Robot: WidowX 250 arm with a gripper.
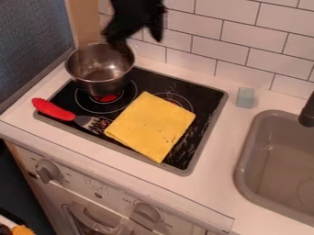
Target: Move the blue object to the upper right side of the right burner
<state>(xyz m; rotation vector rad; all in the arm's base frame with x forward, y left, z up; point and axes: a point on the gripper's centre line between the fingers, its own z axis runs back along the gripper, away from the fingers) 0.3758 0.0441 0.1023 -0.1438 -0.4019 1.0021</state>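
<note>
The gripper [137,43] is seen at the top of the view, with its two fingers spread well apart and nothing grasped between them. Just below it, a metal pot [101,82] is set upright over the back part of the left burner [89,106]; the pot's back rim is overlapped by one finger, and whether the two touch cannot be told. Behind the gripper, and off to its right, the white tiled wall [236,42] is seen. Below the gripper and slightly to its right, in front of the pot and to its right, the right burner [184,104] is partly covered by a folded yellow cloth [150,126], which is laid flat at a slant on the black stovetop [199,92]. Below and left of the gripper, in front of the pot, a spatula with a red handle [54,109] is laid, its slotted head pointed toward the cloth's left corner. Well to the right of the gripper and lower, the pale blue block [245,97] is found on the white counter [215,183], just outside the stovetop's right edge and near the wall. Farther right, the grey sink [242,167] is set into the counter, overhung by a black faucet [307,112]. Farthest below the gripper, two knobs [47,171] are mounted on the stove's front.
</note>
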